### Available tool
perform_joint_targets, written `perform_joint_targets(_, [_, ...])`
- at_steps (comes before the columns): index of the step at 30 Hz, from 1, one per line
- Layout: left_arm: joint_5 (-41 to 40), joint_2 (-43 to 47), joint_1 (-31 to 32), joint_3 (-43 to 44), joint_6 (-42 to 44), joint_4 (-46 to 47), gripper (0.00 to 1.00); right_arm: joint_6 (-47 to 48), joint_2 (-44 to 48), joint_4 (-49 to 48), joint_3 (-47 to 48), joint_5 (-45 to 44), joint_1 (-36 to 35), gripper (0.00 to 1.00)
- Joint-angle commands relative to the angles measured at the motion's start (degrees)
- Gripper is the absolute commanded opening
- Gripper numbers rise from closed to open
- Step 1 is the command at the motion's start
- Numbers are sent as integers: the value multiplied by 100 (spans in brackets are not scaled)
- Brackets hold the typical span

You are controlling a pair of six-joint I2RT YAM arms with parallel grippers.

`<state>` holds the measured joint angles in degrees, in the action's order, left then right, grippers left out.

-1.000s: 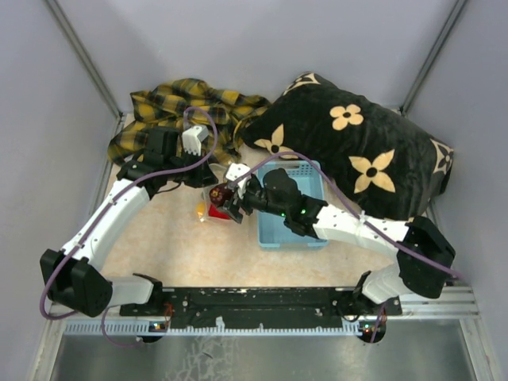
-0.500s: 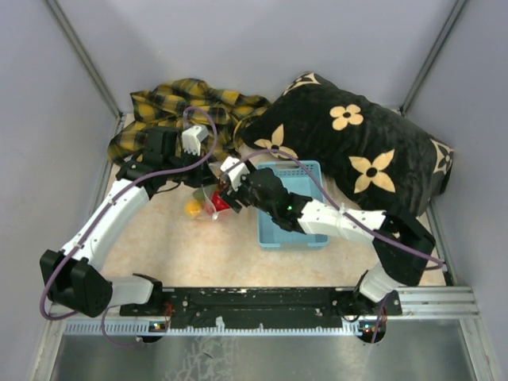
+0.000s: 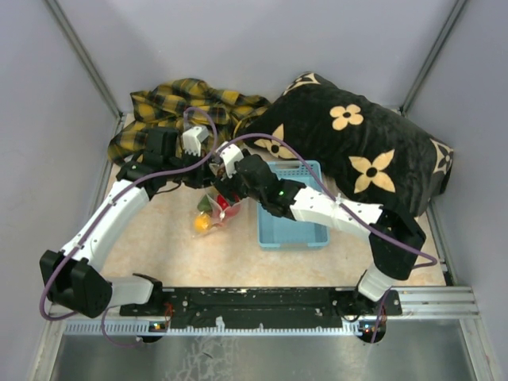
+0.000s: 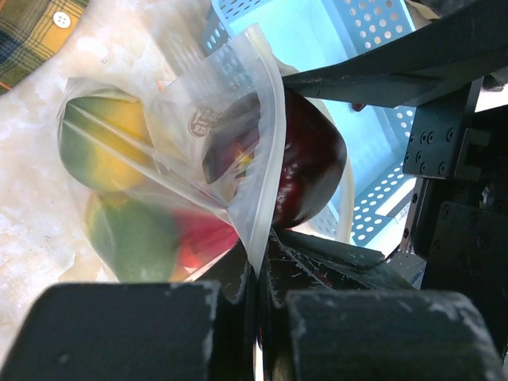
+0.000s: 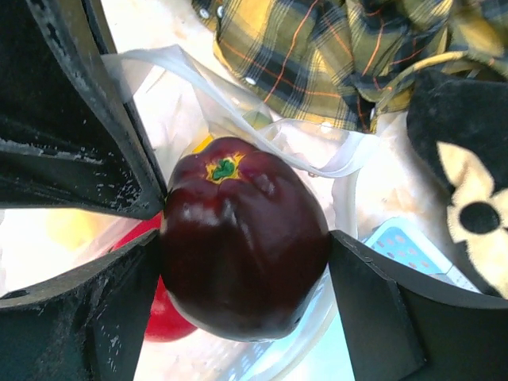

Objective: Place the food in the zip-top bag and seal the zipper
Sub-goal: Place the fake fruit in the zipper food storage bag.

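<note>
The clear zip-top bag [image 4: 198,151] lies on the table and holds green-yellow and red fruits; in the top view it [image 3: 208,213] sits left of the basket. My left gripper [image 4: 260,248] is shut on the bag's edge and holds the mouth up; it also shows in the top view [image 3: 193,171]. My right gripper [image 5: 242,246] is opening around a dark maroon fruit [image 5: 238,238] at the bag's mouth, above a red fruit [image 5: 163,313]. The whitish zipper strip [image 5: 262,131] curves round behind the maroon fruit. I cannot make out the slider.
A light-blue plastic basket [image 3: 305,226] stands right of the bag, under my right arm. A black flowered pillow [image 3: 373,151] lies at the back right. A yellow plaid cloth [image 3: 171,107] lies at the back left, close behind the left gripper.
My right gripper has moved farther back with the maroon fruit, up to the bag's mouth. The bag's fruits have shifted a little nearer. The left arm has held still.
</note>
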<state>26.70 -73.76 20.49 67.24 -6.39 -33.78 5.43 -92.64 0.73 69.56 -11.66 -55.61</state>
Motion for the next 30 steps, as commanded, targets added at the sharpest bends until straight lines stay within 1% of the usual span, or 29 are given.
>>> perform_joint_targets(1, [172, 108, 16, -31, -77, 269, 0, -248, 213, 327, 345, 391, 21, 82])
perform_joint_targets(6, [235, 71, 16, -55, -108, 295, 0, -319, 717, 262, 110, 716, 24, 83])
perform_joint_targets(9, [350, 55, 14, -72, -131, 327, 0, -348, 858, 109, -10, 853, 22, 83])
perform_joint_targets(13, [386, 55, 11, -90, -137, 351, 0, -394, 894, 144, 25, 864, 24, 83])
perform_joint_targets(17, [408, 55, 15, -103, -151, 363, 0, -463, 1097, 272, -40, 553, 45, 83])
perform_joint_targets(20, [467, 42, 16, -98, -188, 381, 0, -482, 1254, 297, -193, 750, 68, 83])
perform_joint_targets(23, [745, 22, 15, -146, -339, 515, 0, -552, 1119, 361, -165, 936, 77, 82])
perform_joint_targets(26, [1385, 36, 14, -265, -661, 874, 0, -601, 994, 371, -157, 900, 72, 79])
perform_joint_targets(28, [1432, 50, 16, -334, -749, 1018, 0, -657, 1051, 428, -156, 851, 77, 79])
perform_joint_targets(30, [1191, 38, 9, -327, -706, 974, 0, -687, 1259, 439, -228, 810, 69, 80])
